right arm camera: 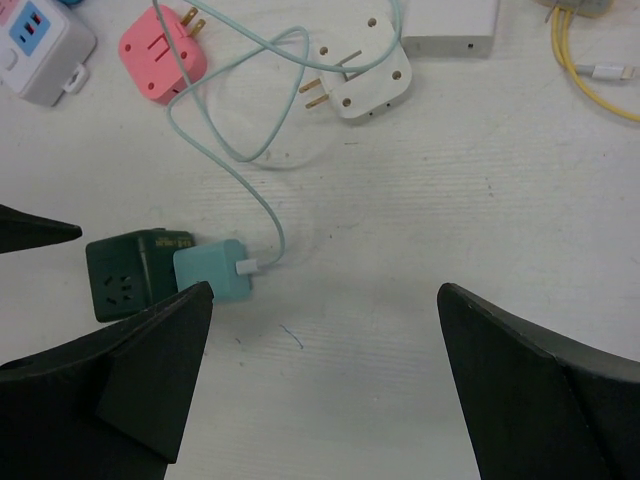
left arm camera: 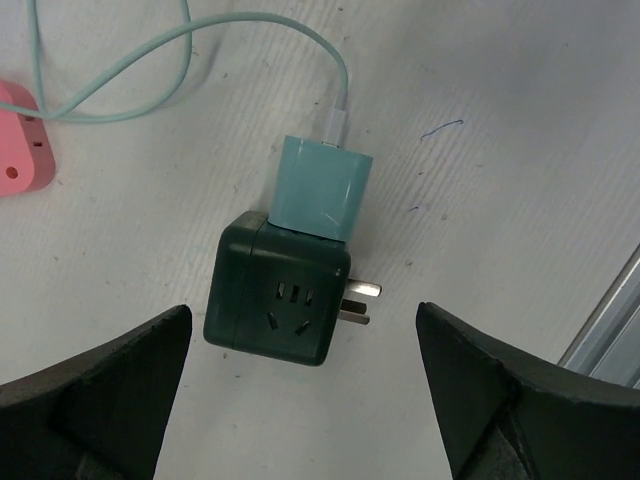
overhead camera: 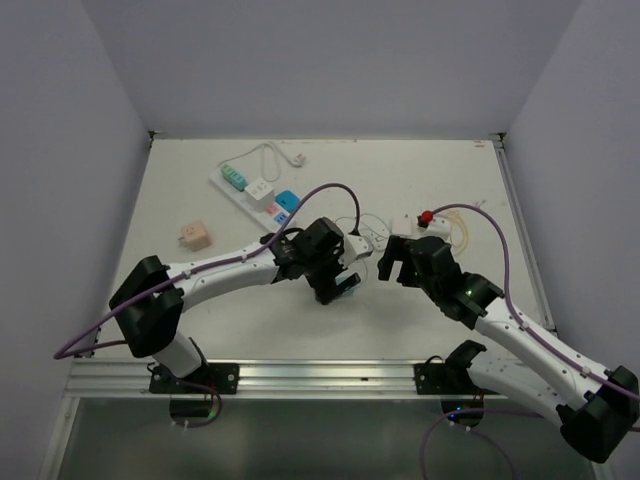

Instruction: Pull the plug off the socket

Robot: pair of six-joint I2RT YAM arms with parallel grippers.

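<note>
Left fingers (left arm camera: 100,400): spread, flanking dark green cube adapter (left arm camera: 277,295) with teal charger (left arm camera: 322,187); socket (overhead camera: 250,197): long white strip, teal, white, blue blocks atop, rear-left of surface (overhead camera: 450,180); right fingers (right arm camera: 540,380): spread; cube print illegible

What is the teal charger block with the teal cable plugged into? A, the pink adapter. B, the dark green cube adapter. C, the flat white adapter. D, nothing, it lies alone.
B: in the left wrist view the teal charger block sits flush against one face of the dark green cube adapter.
</note>
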